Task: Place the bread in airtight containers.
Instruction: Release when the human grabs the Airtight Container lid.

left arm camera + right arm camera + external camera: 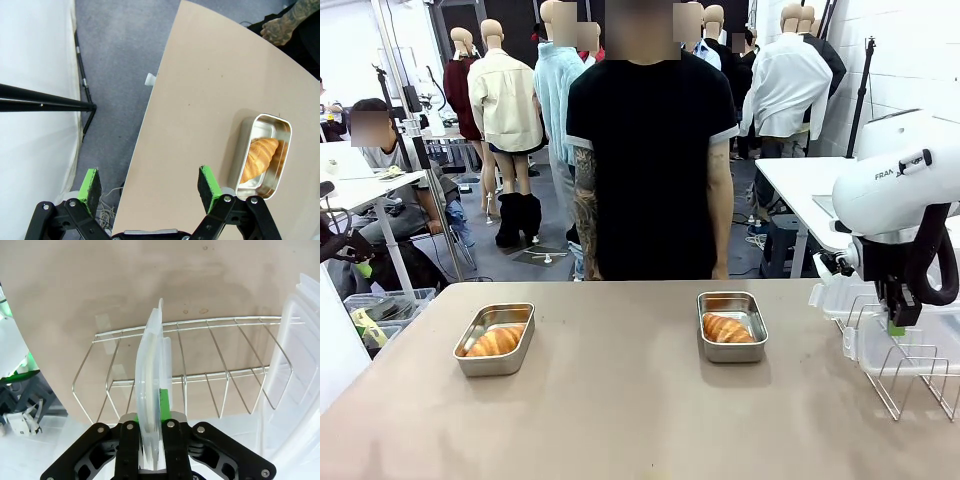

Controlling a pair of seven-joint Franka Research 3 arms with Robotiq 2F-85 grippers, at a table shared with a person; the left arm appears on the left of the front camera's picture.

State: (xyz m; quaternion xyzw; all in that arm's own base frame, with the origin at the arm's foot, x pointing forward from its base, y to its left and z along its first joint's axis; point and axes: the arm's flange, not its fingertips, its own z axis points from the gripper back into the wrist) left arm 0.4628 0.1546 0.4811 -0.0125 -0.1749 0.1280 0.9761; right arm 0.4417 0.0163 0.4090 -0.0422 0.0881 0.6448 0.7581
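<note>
Two steel containers stand on the tan table, each with bread in it. In the left container [470, 356] lies a golden croissant [496, 342], and in the right container [706, 346] lies another croissant [728, 329]. My right gripper [897, 325] hangs over the wire rack [910, 385] at the far right. In the right wrist view, my right gripper [152, 410] is shut on a clear white-rimmed lid [150, 365] standing upright in the rack [210, 375]. My left gripper [149, 184] is open above the table's left edge, with one container [285, 150] and its croissant [260, 157] to its right.
A person in a black shirt [650, 150] stands at the far side, one hand [280, 27] near the table edge. More clear plastic lids [860, 335] lean in the rack, one large piece [295, 350] beside my right gripper. Bare tabletop lies between and in front of the containers.
</note>
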